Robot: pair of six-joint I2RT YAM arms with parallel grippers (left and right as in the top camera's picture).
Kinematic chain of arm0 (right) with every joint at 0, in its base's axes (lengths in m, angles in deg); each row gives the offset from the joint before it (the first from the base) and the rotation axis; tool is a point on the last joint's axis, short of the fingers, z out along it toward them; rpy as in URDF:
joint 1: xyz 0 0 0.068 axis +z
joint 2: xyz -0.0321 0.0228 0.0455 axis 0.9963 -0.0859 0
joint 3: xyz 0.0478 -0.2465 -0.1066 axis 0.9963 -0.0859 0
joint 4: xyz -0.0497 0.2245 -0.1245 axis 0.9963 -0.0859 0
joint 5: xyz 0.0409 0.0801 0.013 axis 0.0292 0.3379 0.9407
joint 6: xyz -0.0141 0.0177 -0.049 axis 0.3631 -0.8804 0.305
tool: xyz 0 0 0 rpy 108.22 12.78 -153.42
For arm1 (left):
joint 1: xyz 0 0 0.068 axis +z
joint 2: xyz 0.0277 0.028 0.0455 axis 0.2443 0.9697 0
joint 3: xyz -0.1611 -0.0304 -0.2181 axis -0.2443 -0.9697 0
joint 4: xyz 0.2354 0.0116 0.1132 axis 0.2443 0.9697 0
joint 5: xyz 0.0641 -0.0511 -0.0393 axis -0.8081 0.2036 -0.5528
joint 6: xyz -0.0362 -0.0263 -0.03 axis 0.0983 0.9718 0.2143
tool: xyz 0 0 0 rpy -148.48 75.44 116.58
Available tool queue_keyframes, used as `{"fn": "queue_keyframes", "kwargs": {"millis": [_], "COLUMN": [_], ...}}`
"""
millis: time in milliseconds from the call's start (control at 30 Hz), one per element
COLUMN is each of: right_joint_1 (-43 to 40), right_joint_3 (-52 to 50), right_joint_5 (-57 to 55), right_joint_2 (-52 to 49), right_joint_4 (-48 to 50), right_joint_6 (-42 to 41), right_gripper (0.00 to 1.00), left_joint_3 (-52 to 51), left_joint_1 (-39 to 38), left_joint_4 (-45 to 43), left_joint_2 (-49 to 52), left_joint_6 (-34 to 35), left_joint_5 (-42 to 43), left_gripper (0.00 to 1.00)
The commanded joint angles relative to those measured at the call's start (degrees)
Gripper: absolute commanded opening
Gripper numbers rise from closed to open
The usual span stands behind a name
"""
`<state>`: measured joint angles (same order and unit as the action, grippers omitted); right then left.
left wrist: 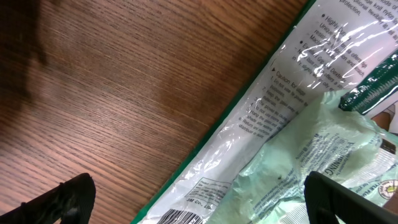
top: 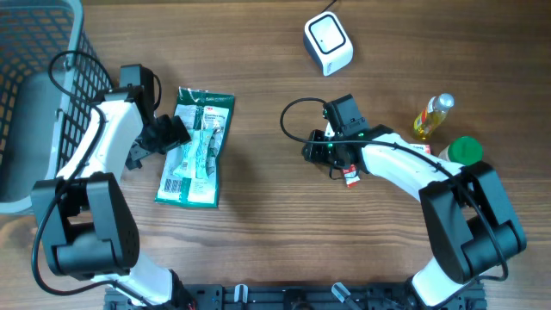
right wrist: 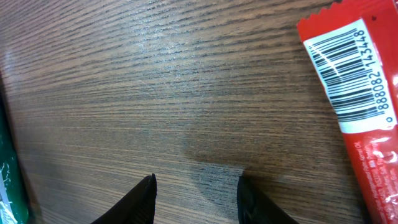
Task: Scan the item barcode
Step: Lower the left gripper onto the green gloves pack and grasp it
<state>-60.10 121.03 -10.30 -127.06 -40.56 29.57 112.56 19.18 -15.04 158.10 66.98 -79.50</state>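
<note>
**A:** Where is the item to be found?

**B:** Two candidates are seen. A green packet (top: 196, 146) lies flat on the table, well apart from the scanner (top: 328, 43). A corner of its barcode (left wrist: 177, 218) is caught at the bottom of the left wrist view. A red packet (right wrist: 357, 106) lies nearer the scanner, with its own barcode turned upward.

**A:** And the grippers?

**B:** The left gripper (top: 175, 136) is spread as wide as it goes over one long edge of the green packet, and nothing is held. Whether the film is touched cannot be told. The right gripper (right wrist: 196, 199) is parted about halfway over bare wood, with the red packet just beside it and nothing gripped.

**A:** Which step is judged to be in hand?

**B:** The pick-up. Neither packet has been lifted, so no barcode is being presented to the scanner yet.

**A:** What is called for next?

**B:** The left jaws would need to be lowered and closed on the green packet's edge. The packet must then be raised and carried across to the scanner with its barcode turned to the scanner's window. The film looks slack and glossy, so a slip or a fold over the code is to be feared.

**A:** Containers?

**B:** A plastic basket (top: 26, 52) stands at the left edge, and only a grey floor is made out inside. A small bottle (top: 432, 114) of yellow liquid lies capped at the right, near a green round-topped object (top: 465, 151) whose contents are not shown.
</note>
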Motion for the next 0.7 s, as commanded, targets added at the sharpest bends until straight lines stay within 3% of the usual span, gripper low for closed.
{"fn": "queue_keyframes", "kwargs": {"millis": [0, 667], "right_joint_1": [0.31, 0.31], "right_joint_3": [-0.96, -0.96], "right_joint_5": [-0.11, -0.13], "right_joint_2": [-1.66, -1.66], "right_joint_4": [-0.74, -0.7], "right_joint_6": [0.57, 0.59], "right_gripper": [0.43, 0.43], "left_joint_3": [-0.87, -0.92], "left_joint_1": [0.44, 0.44], "left_joint_4": [-0.42, -2.03], "left_joint_2": [-0.39, -0.39], "left_joint_6": [0.72, 0.72], "left_joint_5": [0.94, 0.96], "left_gripper": [1.0, 1.0]}}
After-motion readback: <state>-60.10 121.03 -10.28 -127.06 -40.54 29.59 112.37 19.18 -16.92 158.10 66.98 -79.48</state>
